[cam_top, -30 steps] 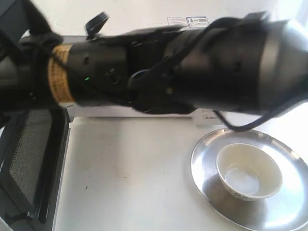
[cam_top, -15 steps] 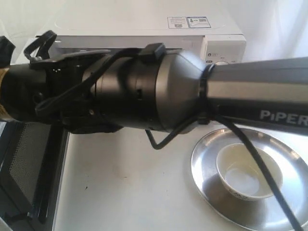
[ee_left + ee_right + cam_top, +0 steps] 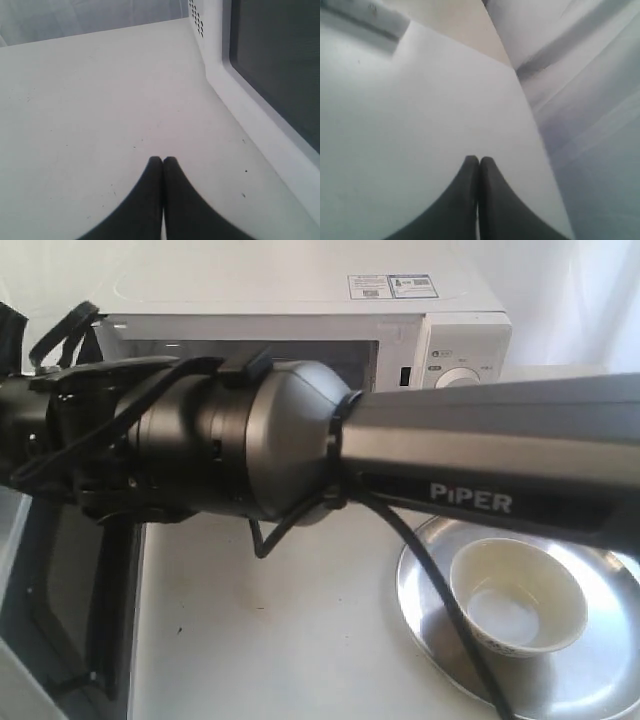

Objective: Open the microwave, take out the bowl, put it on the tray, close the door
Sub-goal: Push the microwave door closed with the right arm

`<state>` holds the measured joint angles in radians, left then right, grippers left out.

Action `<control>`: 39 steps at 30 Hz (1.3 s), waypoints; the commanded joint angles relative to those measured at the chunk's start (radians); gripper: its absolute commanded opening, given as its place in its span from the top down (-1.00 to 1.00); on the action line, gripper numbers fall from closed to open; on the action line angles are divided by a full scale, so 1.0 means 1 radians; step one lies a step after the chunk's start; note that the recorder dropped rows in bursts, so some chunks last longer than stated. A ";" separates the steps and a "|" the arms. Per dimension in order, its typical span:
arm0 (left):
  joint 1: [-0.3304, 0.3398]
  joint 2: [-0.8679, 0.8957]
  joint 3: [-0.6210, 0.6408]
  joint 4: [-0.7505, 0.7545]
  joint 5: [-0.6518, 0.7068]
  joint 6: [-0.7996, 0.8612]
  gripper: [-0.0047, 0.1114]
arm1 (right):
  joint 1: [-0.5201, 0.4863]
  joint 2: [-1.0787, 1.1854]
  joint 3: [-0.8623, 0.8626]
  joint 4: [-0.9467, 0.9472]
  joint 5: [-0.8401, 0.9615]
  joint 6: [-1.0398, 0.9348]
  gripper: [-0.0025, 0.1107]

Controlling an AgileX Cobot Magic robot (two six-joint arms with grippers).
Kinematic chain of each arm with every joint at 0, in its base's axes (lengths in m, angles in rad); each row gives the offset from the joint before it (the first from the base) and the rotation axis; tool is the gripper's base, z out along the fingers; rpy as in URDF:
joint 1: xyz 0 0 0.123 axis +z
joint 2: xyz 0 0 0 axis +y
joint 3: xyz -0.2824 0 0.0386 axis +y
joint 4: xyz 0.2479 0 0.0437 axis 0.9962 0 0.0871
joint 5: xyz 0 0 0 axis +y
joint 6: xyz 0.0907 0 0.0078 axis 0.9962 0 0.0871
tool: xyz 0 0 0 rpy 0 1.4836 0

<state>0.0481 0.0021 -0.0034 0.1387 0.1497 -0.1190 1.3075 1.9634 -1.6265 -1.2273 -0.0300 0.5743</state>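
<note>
Here the door [image 3: 270, 90] stands just beside the closed left claw [image 3: 163, 160].

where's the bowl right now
In the exterior view the bowl sits upright on the tray at the lower right, on the table in front of the microwave and near its dial end.

White microwave [image 3: 300, 300] with a white dial [image 3: 462, 377] and a white-and-blue sticker [image 3: 390, 285] on top. Its door [image 3: 60, 580] is dark on the inner face, with a dark window framed in white outside. In front of the microwave, a white bench [image 3: 260, 630] bears a shiny silver tray [image 3: 425, 580] and a cream bowl [image 3: 517, 597] with a small dark pattern low on its outside. A black and grey arm [image 3: 300, 440] carries white lettering. The left pincer [image 3: 163, 160] and right pincer [image 3: 479, 159] are black.
</note>
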 commanded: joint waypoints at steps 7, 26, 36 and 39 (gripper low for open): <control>-0.001 -0.002 0.003 -0.004 0.000 -0.006 0.92 | 0.022 -0.028 0.001 -0.062 0.830 -0.193 0.96; -0.001 -0.002 0.003 -0.004 -0.001 -0.006 0.92 | 0.023 -0.153 0.007 -0.095 0.951 0.192 0.96; -0.001 -0.002 0.003 -0.004 -0.001 -0.006 0.92 | 0.136 -0.508 0.206 -0.030 0.455 0.241 0.96; -0.001 -0.002 0.003 -0.004 -0.001 -0.006 0.92 | 0.143 -0.657 0.341 0.031 0.334 0.243 0.96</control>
<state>0.0481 0.0021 -0.0034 0.1387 0.1497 -0.1190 1.4406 1.4324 -1.3824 -1.2514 0.3961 0.8038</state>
